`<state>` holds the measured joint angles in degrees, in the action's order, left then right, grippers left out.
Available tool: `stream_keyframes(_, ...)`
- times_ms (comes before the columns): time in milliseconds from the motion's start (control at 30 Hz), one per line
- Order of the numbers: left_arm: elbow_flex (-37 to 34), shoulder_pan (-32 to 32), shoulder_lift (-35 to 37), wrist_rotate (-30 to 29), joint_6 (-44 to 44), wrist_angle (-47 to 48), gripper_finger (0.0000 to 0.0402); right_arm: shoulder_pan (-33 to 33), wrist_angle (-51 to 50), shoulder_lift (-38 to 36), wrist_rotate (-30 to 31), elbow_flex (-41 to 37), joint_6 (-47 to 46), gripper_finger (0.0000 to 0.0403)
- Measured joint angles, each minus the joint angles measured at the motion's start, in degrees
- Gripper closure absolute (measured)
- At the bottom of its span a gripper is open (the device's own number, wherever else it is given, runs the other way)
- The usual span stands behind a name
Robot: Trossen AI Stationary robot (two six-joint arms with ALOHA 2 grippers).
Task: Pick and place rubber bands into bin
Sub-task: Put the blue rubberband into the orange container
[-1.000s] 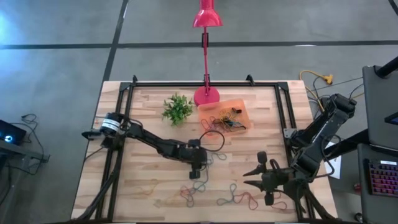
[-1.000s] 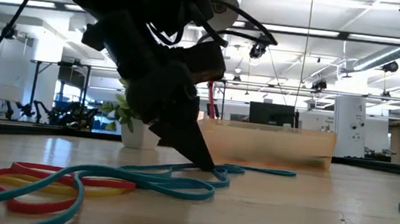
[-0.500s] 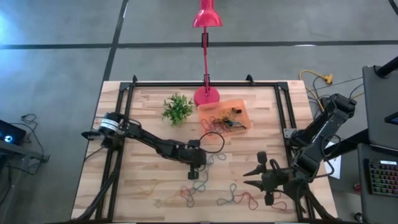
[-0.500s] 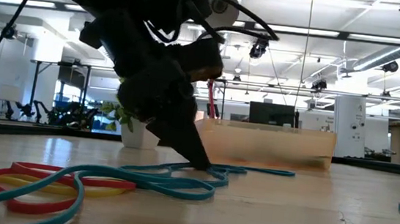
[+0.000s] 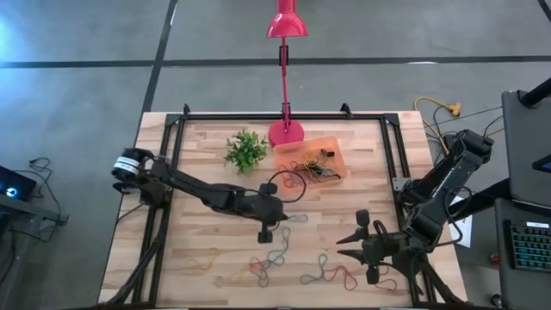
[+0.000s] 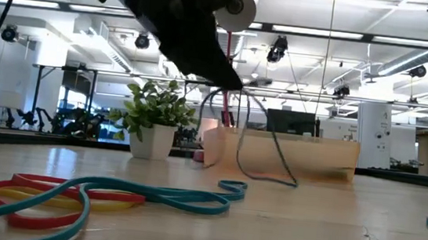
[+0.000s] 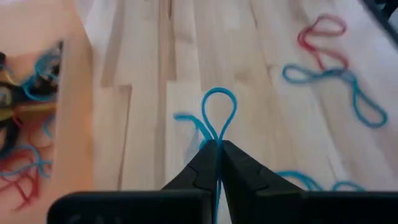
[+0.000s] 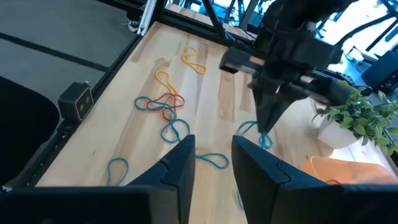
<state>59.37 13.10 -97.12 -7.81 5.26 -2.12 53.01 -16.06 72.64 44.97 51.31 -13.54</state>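
My left end effector is up off the table, just in front of the bin. It pinches a blue band tight. The band hangs down in a loop and its low end still touches the wood. More bands lie on the table near the front edge, red, blue and yellow ones. Some bands already lie in the orange bin, beside the plant and the pink lamp. My right end effector waits by the table's right front corner, with its fingers apart.

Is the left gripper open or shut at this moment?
Shut. In the left wrist view the left gripper has both fingers pressed together on a blue rubber band, partly lifted off the table.
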Motion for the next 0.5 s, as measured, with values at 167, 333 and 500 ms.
stream_keyframes(167,0.11,0.0,1.39,3.13,-0.18,0.23,0.0401,0.0,-0.04,0.0,0.02,0.0,0.0,0.0316)
stream_keyframes(333,0.07,0.66,1.53,5.59,0.11,0.19,0.0401,-0.57,0.19,0.0,0.04,-1.85,-3.24,0.0323)
stream_keyframes(500,0.07,1.54,1.38,5.62,-0.16,-0.49,0.0401,-4.73,1.59,1.63,0.17,-7.31,-6.53,0.0318)
